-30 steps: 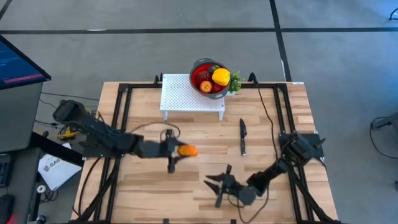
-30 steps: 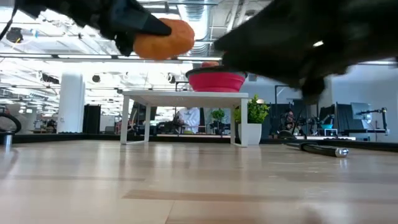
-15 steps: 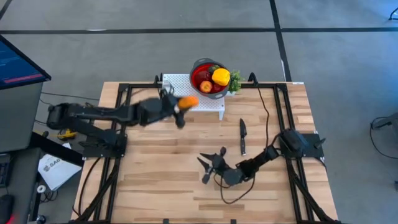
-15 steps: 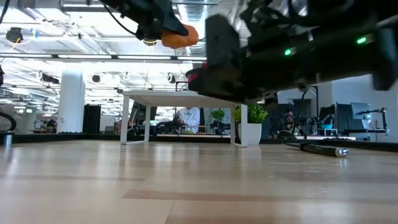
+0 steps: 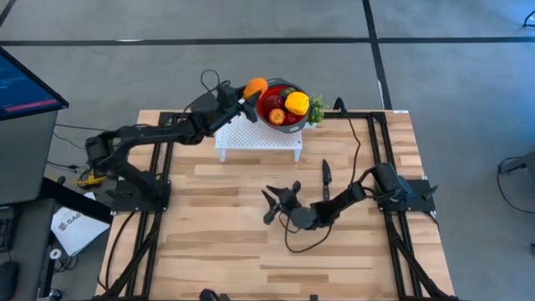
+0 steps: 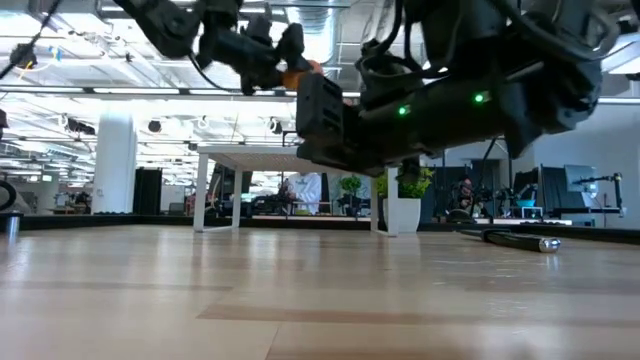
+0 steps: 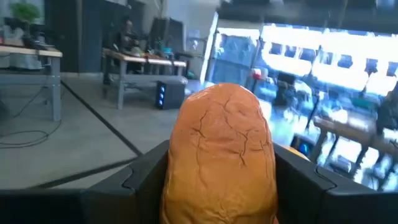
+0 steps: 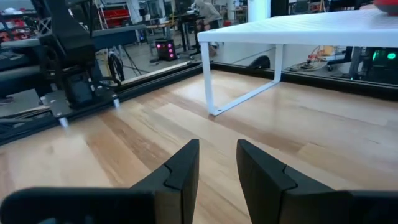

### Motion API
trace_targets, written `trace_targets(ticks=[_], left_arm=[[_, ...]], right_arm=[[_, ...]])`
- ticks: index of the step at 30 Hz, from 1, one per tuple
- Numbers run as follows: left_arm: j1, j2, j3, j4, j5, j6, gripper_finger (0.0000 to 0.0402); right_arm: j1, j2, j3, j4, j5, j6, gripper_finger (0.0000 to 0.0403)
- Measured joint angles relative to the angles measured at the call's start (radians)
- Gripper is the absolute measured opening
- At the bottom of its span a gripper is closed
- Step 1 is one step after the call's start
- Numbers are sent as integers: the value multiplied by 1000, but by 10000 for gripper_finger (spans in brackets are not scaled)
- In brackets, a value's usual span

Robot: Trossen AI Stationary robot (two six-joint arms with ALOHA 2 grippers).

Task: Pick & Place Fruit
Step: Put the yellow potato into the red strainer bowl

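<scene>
The orange fruit (image 7: 219, 155) is a rounded, matte piece with fine crack-like lines across its skin. The left gripper (image 5: 247, 94) is clamped on it, a dark finger pressed to each side, filling the gap between them. It is held in the air near the table's far edge, just beside the left rim of the bowl (image 5: 269, 84) and above the white stand (image 5: 251, 134).

The bowl sits on the stand's far right corner, at the middle of the far edge. In it show one yellow fruit (image 5: 297, 104), one small orange-red fruit (image 5: 276, 115) and darker red pieces I cannot count. A green plant (image 5: 316, 111) stands just right of the bowl.

The right gripper (image 5: 272, 204) hangs low over the middle of the table, its fingers (image 8: 180, 171) parted with a narrow gap and nothing between them. One black knife (image 5: 326, 184) lies on the wood between it and the right edge.
</scene>
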Motion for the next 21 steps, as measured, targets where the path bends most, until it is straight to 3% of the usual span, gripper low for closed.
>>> trace_targets(ticks=[9, 21], left_arm=[[30, 168, 0, 192, 1, -79, 226], [28, 190, 0, 197, 1, -79, 262]], right_arm=[[-64, 0, 0, -4, -40, -68, 102], [-76, 0, 0, -27, -48, -68, 102]])
